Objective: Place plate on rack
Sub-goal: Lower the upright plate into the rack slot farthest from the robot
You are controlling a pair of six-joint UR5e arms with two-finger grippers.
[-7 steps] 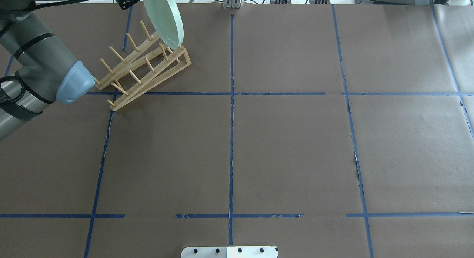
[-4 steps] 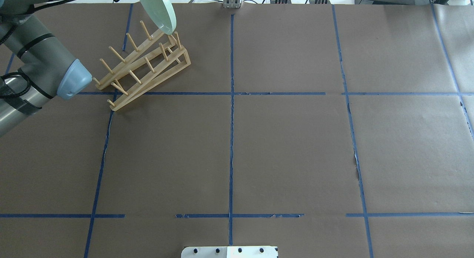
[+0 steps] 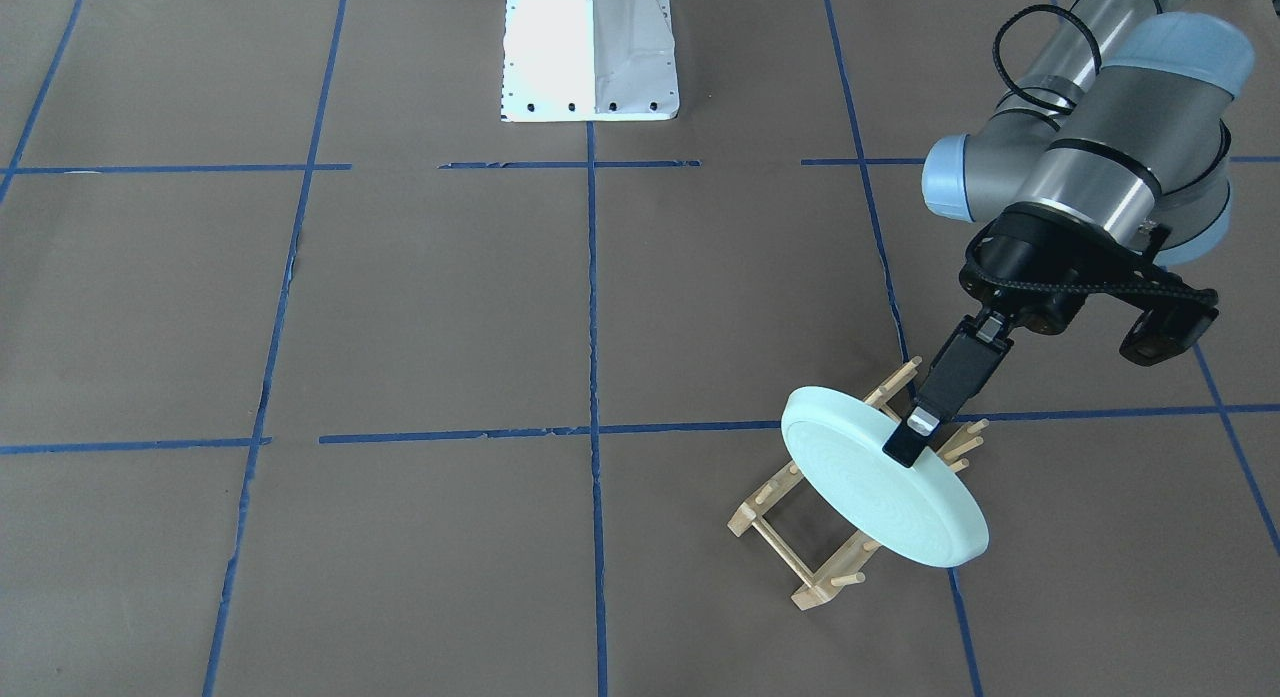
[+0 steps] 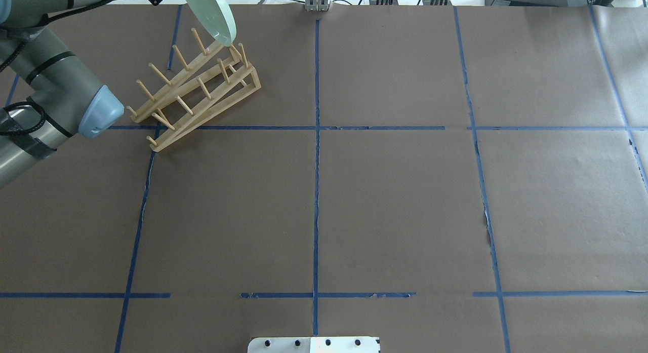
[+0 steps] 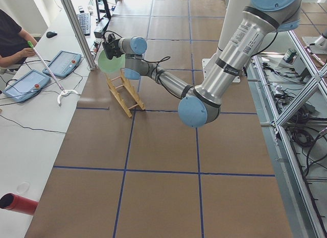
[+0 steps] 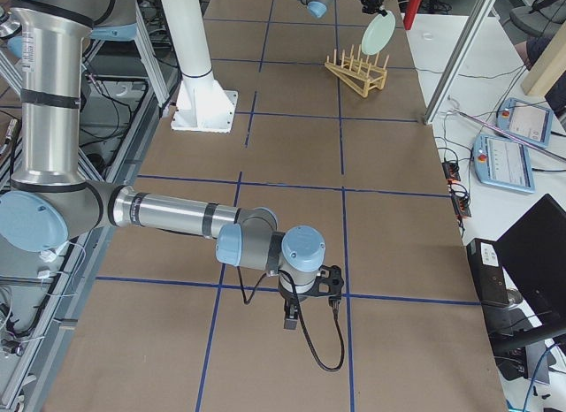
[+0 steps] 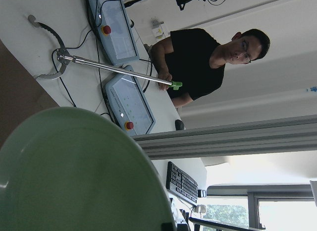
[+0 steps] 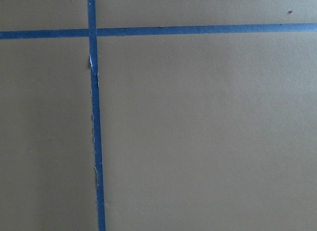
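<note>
My left gripper (image 3: 903, 445) is shut on the rim of the pale mint-green plate (image 3: 880, 492) and holds it tilted, on edge, over the far end of the light-wood rack (image 3: 800, 557). In the overhead view the plate (image 4: 208, 11) hangs with its lower edge just above the end pegs of the rack (image 4: 197, 89); I cannot tell whether they touch. The plate fills the lower left of the left wrist view (image 7: 74, 176). My right gripper (image 6: 290, 322) shows only in the exterior right view, low over the brown table, and I cannot tell its state.
The white robot base (image 3: 590, 52) stands at the table's near middle edge. An aluminium post (image 4: 317, 3) rises at the far edge. An operator (image 7: 208, 62) sits beyond it at a desk with two teach pendants (image 5: 46, 72).
The plate has moved up and to the left in the overhead view, away from the rack's end pegs. The left arm pulled back with it. The rack has not moved.
</note>
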